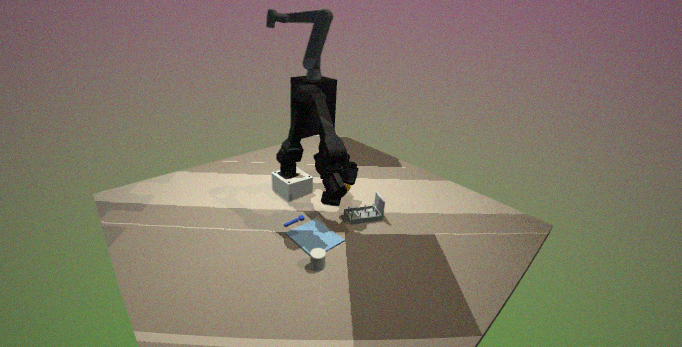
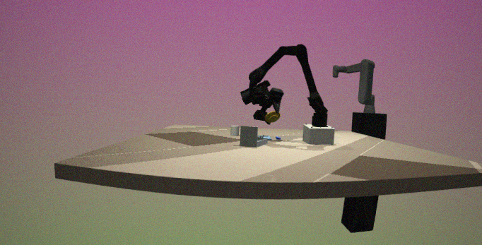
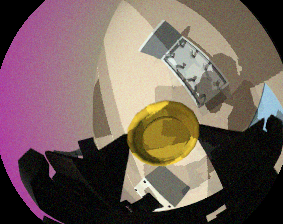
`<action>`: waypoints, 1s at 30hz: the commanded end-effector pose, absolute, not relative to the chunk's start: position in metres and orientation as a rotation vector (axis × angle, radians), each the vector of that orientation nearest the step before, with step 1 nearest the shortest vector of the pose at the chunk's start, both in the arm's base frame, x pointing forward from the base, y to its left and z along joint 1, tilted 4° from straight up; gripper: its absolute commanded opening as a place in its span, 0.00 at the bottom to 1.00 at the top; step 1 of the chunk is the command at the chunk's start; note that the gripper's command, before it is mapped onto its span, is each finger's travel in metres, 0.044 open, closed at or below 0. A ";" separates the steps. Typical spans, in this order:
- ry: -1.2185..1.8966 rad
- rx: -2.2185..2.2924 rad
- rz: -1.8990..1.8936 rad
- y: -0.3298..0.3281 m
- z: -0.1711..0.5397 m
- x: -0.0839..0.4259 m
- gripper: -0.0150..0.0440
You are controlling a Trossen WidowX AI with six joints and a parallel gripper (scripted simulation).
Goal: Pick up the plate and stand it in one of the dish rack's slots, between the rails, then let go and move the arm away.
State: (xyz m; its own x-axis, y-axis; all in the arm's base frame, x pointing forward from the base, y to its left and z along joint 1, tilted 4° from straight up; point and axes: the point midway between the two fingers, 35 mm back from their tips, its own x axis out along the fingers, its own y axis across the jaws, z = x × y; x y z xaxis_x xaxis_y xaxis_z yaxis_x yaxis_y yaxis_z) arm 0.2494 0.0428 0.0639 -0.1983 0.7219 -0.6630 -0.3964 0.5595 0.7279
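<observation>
The yellow plate (image 2: 272, 116) (image 3: 164, 134) is between the fingers of my gripper (image 2: 271, 116) (image 3: 163, 133), which is shut on it. The plate is steeply tilted in the exterior view and hangs in the air above table height. In the top view only a sliver of the plate (image 1: 348, 187) shows behind the dark gripper body. The grey dish rack (image 1: 364, 220) (image 2: 249, 136) (image 3: 220, 76), with short pegs and one tall end wall, stands on the table. The gripper is above and to one side of the rack, on the side of the arm's base, not touching it.
A blue cloth (image 1: 327, 235) (image 3: 265, 106) lies in front of the arm, with a blue spoon-like thing (image 1: 294, 221) (image 2: 278, 138) beside it. A white cup (image 1: 317, 259) (image 2: 234, 130) stands at the cloth's front corner. The arm's white base box (image 1: 291, 186) (image 2: 318, 135) is behind. A second grey arm (image 2: 366, 80) stands beyond.
</observation>
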 end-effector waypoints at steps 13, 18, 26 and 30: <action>1.083 0.309 1.293 0.045 0.053 0.250 0.25; 0.950 0.299 1.335 0.044 0.049 0.251 0.25; 0.738 0.265 1.368 0.041 0.045 0.254 0.25; 0.632 0.243 1.367 0.039 0.042 0.255 0.25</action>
